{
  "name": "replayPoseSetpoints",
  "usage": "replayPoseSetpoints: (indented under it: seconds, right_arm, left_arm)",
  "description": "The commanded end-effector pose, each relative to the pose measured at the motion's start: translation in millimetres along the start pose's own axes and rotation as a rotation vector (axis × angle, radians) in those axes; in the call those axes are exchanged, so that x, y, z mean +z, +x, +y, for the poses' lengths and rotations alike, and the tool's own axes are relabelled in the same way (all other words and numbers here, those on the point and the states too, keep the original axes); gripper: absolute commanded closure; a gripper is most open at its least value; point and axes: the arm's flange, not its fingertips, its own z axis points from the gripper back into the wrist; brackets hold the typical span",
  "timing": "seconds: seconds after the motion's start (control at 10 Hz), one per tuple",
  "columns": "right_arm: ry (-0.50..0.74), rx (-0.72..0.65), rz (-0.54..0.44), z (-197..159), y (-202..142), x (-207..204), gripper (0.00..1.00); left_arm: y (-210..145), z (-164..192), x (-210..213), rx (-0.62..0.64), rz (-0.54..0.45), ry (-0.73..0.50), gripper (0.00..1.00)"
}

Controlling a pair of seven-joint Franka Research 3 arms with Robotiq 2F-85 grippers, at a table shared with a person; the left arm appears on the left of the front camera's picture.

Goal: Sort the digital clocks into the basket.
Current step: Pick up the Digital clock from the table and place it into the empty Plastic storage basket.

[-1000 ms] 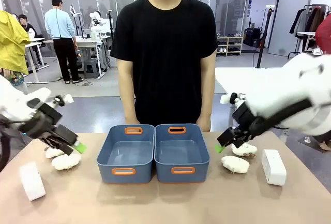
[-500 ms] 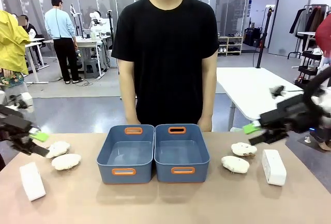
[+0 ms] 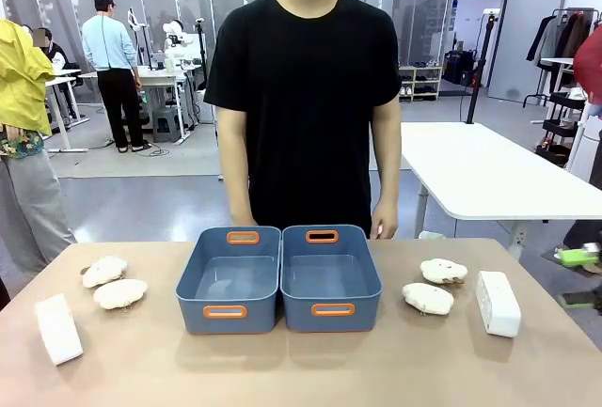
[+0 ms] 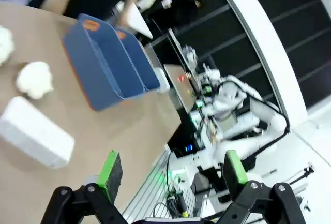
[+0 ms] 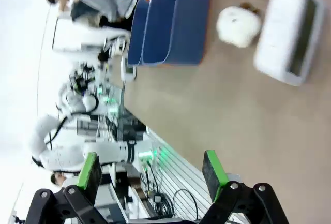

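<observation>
Two white digital clocks lie on the table: one at the front left (image 3: 58, 329), one at the right (image 3: 498, 304). Two blue-grey baskets (image 3: 226, 320) (image 3: 301, 320) stand side by side in the middle, both with nothing inside. My left gripper (image 4: 171, 167) is open and holds nothing; it hangs off the table's side, with the left clock (image 4: 35, 138) ahead of it. My right gripper (image 5: 152, 175) is likewise open with nothing in it, back from the right clock (image 5: 289, 38). One of its green fingertips (image 3: 576, 257) shows at the front view's right edge.
Fluffy white cloud toys lie in pairs: left (image 3: 103, 271) (image 3: 120, 293) and right (image 3: 443, 271) (image 3: 428, 298) of the baskets. A person in a black shirt stands at the far edge, a hand (image 3: 383, 228) hanging just behind the right basket.
Both arms have pulled outward from beside the baskets, the left one off the left edge, the right one to the far right edge. Clocks, toys and baskets have not moved.
</observation>
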Motion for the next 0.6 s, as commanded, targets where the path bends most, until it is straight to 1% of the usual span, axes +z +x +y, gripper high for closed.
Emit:
replayPoseSetpoints:
  seconds: [0.0,0.1,0.2,0.3,0.4,0.5]
  right_arm:
    - [0.023,-0.004,-0.147,2.2,-10.7,38.4,0.0]
    - [0.028,-0.012,-0.195,-2.1,-18.7,51.8,0.0]
    - [0.019,-0.024,-0.221,-4.6,-23.1,58.2,0.0]
    - [0.016,-0.021,-0.227,-4.7,-26.2,53.2,0.0]
    - [0.001,-0.035,-0.193,-8.6,-23.9,64.4,0.0]
    - [0.001,-0.035,-0.193,-8.6,-23.9,64.4,0.0]
  left_arm:
    - [-11.7,18.3,22.2,0.037,-0.088,0.023,0.0]
    - [-21.4,21.1,33.2,0.045,-0.125,0.036,0.0]
    - [-27.3,21.7,42.6,0.06,-0.174,0.035,0.0]
    - [-26.4,14.0,53.6,0.099,-0.21,0.083,0.0]
    - [-29.4,20.2,49.0,0.074,-0.13,0.054,0.0]
    - [-29.4,20.2,49.0,0.074,-0.13,0.054,0.0]
